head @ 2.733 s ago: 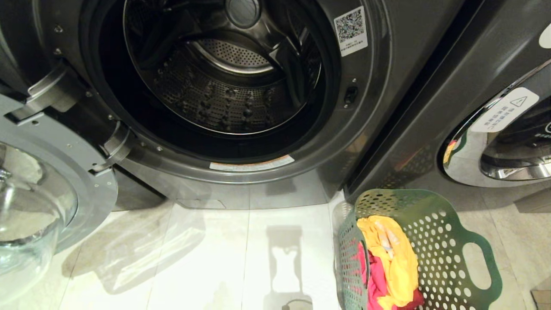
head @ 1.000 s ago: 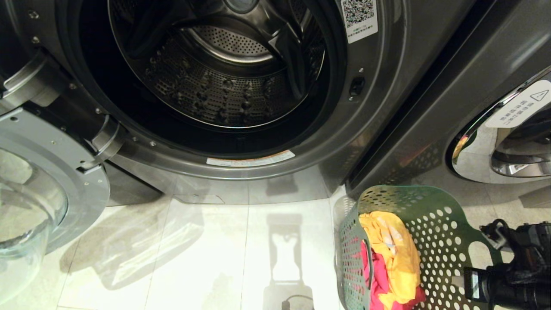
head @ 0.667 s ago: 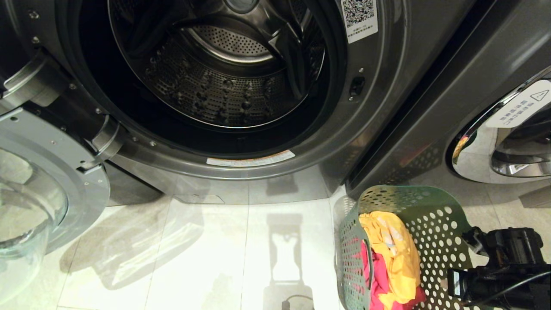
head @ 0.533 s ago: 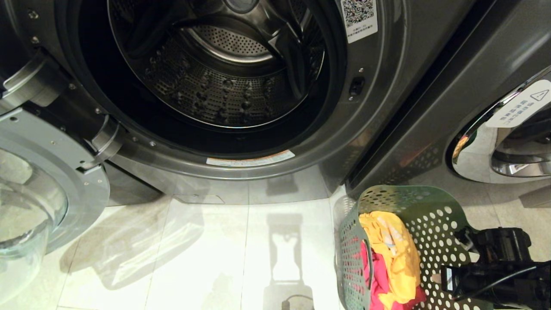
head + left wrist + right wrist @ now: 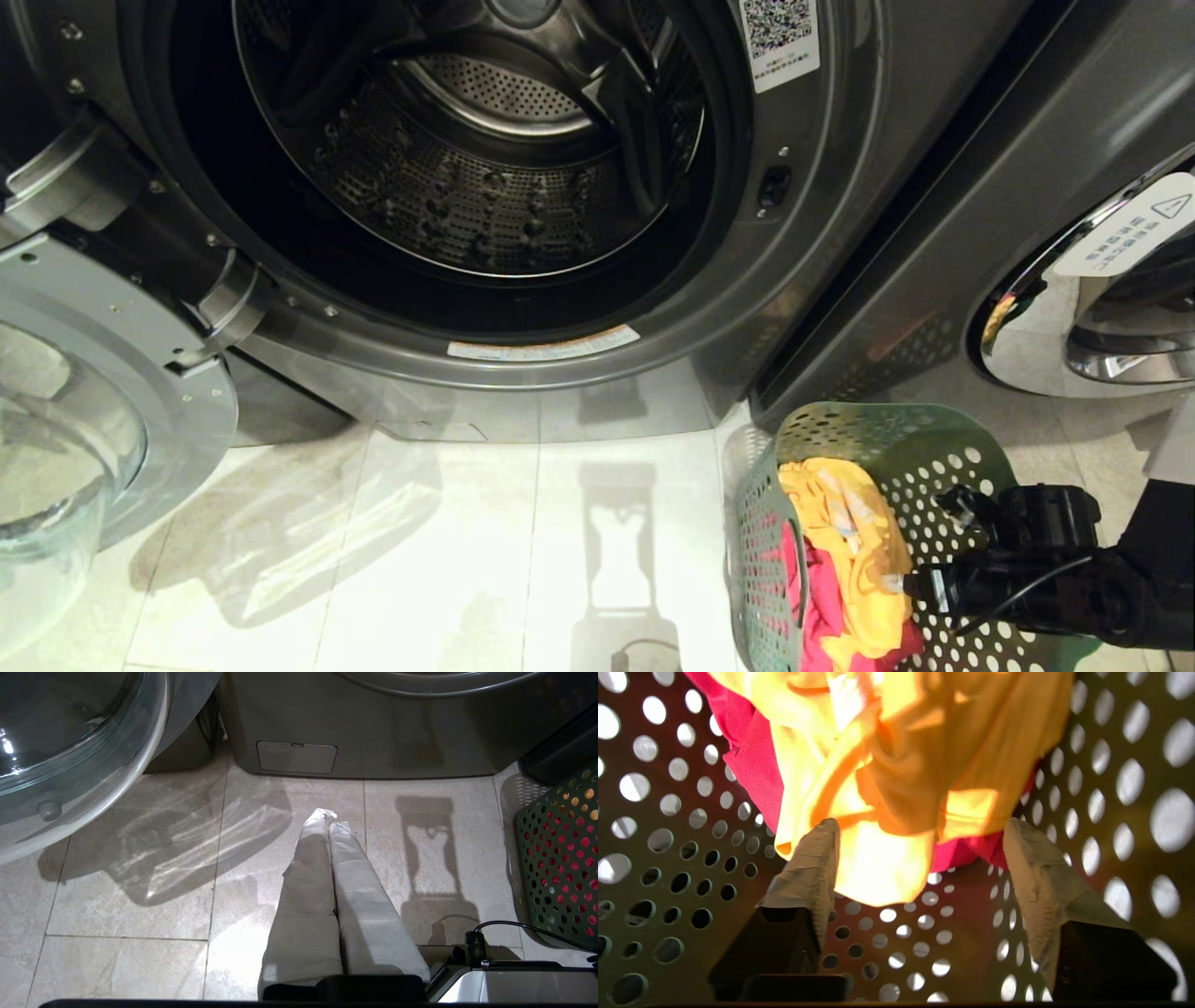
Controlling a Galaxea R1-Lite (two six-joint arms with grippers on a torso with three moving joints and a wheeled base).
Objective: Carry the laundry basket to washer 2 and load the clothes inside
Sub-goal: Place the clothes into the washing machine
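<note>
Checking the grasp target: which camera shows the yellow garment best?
The right wrist view: the yellow garment fills it, just ahead of the open right gripper. The head view shows it small inside the basket; the left wrist view shows only bits of it through the basket's holes.

Green hole-dotted basket (image 5: 943, 485); yellow garment (image 5: 854, 541), pink-red garment (image 5: 822, 607).

head view: looks down at washer 2 (image 5: 523, 187), floor
left wrist: low over floor tiles (image 5: 140, 896)
right wrist: close inside the laundry basket (image 5: 668, 868)
shared: basket (image 5: 934, 448)

R arm (image 5: 1046, 583) black, boxy wrist block w/ thin black cable looped over it. Right gripper (image 5: 920, 835): black finger bases, pale grey cloth-like tape on tips. Left gripper (image 5: 329, 816) same pale wrap, black base, silver housing + black cable beside
</note>
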